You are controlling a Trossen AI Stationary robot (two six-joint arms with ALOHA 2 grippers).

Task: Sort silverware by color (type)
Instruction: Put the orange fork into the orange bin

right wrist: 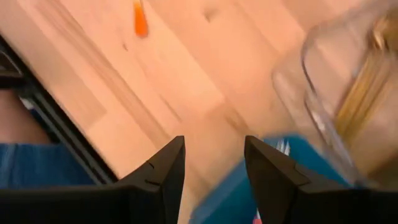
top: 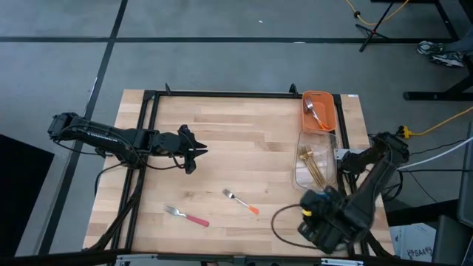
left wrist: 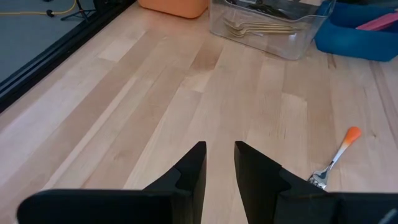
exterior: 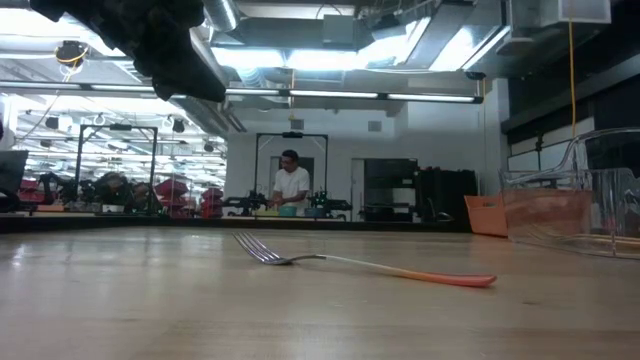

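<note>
Two forks lie flat on the wooden table: one with an orange handle [top: 240,201] [exterior: 370,265] [left wrist: 339,155] and one with a pink handle [top: 186,216] nearer the front edge. My left gripper [left wrist: 221,165] hovers open over the table's left middle [top: 194,150], nothing between its fingers. My right gripper [right wrist: 214,171] is open and empty. It points down above the blue bin [right wrist: 230,199] at the right front, where the arm [top: 332,214] hides the bin from above. A pink-handled piece [left wrist: 379,22] lies in the blue bin.
An orange bin [top: 318,111] with silver utensils stands at the back right. In front of it is a clear bin [top: 316,159] [left wrist: 267,25] holding gold utensils. Bare wood lies between the arms. A person stands far behind the table [exterior: 291,185].
</note>
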